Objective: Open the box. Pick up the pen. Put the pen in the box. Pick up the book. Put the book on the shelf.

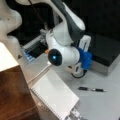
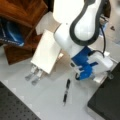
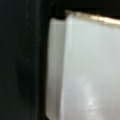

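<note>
the gripper [image 1: 78,71] hovers beside the shut box [image 1: 106,53], finger state unclear, pen [image 1: 92,89] on the table [image 1: 100,105], no readable writing.

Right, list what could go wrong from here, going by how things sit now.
1. The box has its black lid down, and the gripper hangs right beside it; a misjudged approach could bump the box rather than catch its edge.
2. The pen lies loose on the table near the gripper, so the arm could knock it away.
3. The book lies at the table's edge beside the shelf; a nudge might tip it off.
</note>
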{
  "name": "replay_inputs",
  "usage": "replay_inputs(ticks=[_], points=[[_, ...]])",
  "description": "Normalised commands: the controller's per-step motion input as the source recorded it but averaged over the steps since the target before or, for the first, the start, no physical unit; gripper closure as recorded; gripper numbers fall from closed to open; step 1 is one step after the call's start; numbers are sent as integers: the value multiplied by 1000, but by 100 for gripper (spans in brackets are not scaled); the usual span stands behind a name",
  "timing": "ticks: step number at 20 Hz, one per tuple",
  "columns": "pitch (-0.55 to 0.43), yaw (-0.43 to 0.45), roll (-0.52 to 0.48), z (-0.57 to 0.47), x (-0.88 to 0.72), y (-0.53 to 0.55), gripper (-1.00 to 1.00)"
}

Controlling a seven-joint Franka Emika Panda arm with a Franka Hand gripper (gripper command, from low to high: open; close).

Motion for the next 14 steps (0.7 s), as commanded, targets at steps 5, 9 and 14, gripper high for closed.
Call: replay_inputs(ticks=[5, 9, 14], points=[[-70, -190, -5, 29, -198, 147, 100], [-64, -187, -35, 31, -171, 88, 100], [-42, -172, -62, 8, -150, 72, 100]])
